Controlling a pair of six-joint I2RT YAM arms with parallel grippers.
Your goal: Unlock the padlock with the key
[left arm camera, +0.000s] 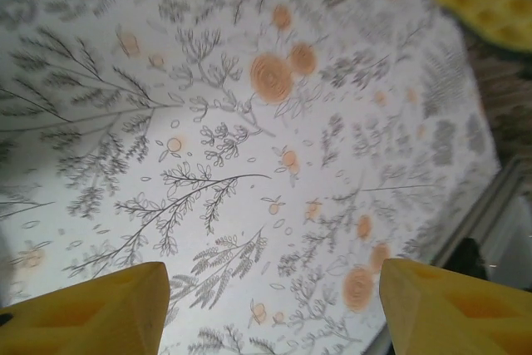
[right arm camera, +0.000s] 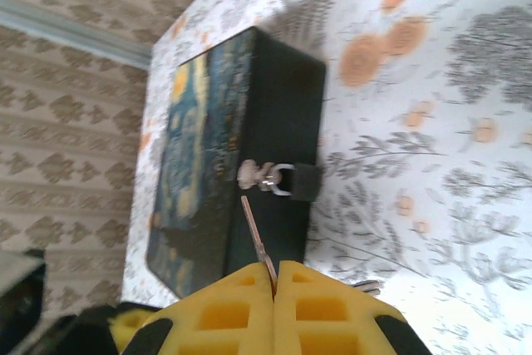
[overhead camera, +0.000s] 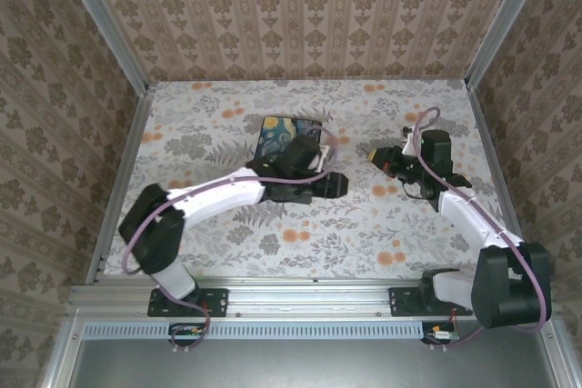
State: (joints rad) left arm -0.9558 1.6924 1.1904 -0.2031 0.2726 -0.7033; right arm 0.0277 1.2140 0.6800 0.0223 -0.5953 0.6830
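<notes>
- Tabletop covered in a pale cloth printed with grey ferns and orange flowers. Walls papered in beige-brown damask close it in on three sides, and bare metal posts run up the far corners.
- Black box with a swirling blue-and-yellow painted lid lies on the cloth, toward the far middle of the table.
- Padlock hangs by its silvery shackle from a small hasp on the box's dark front wall.
- Right gripper hovers a good gap to the right of the box. Its yellow fingers are pressed together, pinching the key, whose thin blade points up at the hasp with its tip still well short of it.
- Left gripper hovers over bare cloth beside the box. Its yellow fingers are spread wide with nothing between them.
</notes>
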